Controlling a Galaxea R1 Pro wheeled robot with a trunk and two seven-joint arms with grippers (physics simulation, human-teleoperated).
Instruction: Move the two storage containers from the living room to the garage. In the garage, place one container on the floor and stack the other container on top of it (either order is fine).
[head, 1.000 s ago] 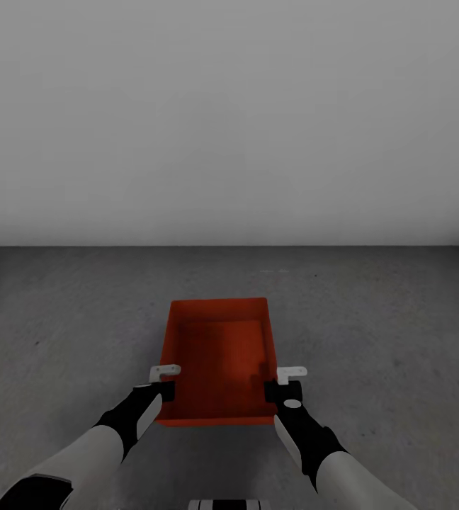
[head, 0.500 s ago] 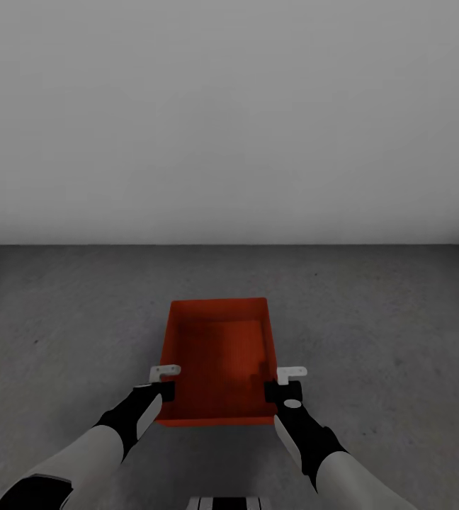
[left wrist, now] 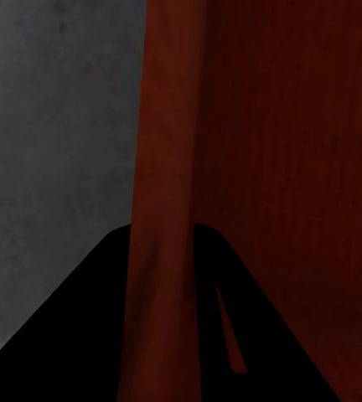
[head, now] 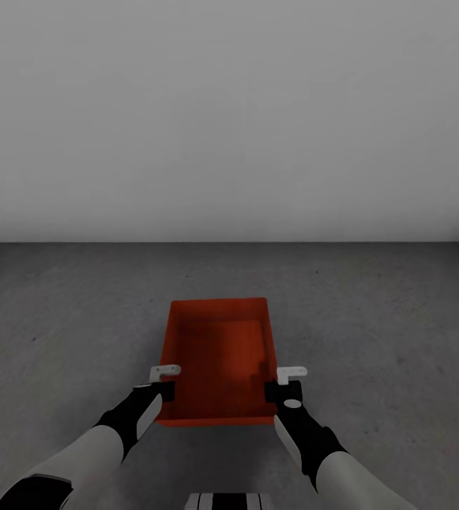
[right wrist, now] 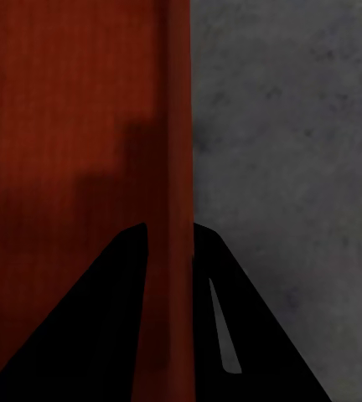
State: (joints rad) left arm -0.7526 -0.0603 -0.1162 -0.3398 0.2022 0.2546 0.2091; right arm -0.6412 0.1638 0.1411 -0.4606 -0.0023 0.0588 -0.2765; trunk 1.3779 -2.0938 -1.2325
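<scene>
1. The plain red-orange rectangular open-top storage container (head: 219, 361) sits level between the two sets of jaws, over the dark grey mottled concrete floor (head: 399, 319) of the garage.
2. The left gripper (head: 163, 382) has its jaws clamped astride the container's left wall; the right gripper (head: 286, 383) grips the right wall likewise.
3. Whether the base touches the concrete cannot be told.
4. To set it down well, lower both arms evenly, keep the rim level, and release both walls together only once it rests flat, near the white-grey wall (head: 229, 120).
</scene>
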